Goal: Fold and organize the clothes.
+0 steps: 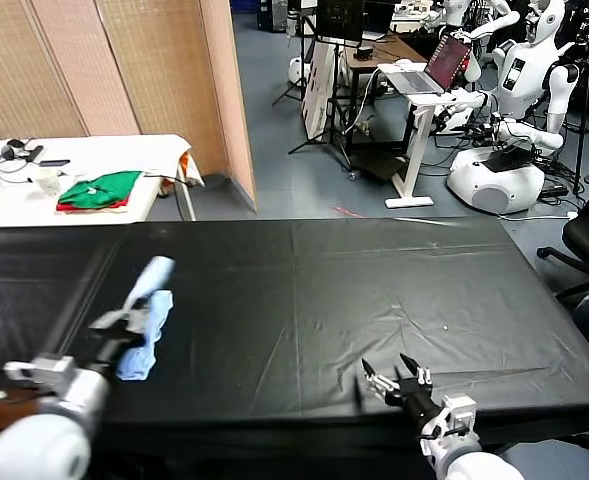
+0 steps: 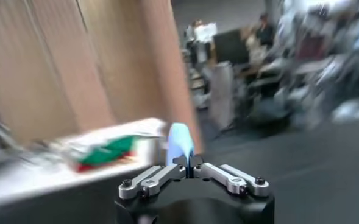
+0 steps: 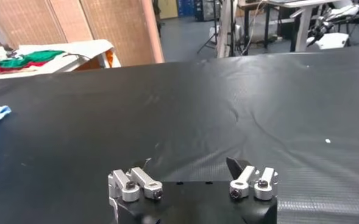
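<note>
Left gripper point(image 1: 139, 312) holds the bunched pale blue shirt point(image 1: 146, 322) over the left part of the black worktop point(image 1: 374, 300)

The left gripper's jaws are closed on the shirt, which is gathered into a narrow bundle; its long axis runs from near the worktop's front edge up and away toward the far edge, the upper end tilted slightly right, the lower end drooping near the cloth surface. The right gripper point(image 1: 398, 380) sits low at the front edge, right of centre, jaws spread wide and holding nothing. Green-and-red folded garments point(image 1: 99, 190) lie on a white table point(image 1: 124, 150) beyond the far left corner
</note>
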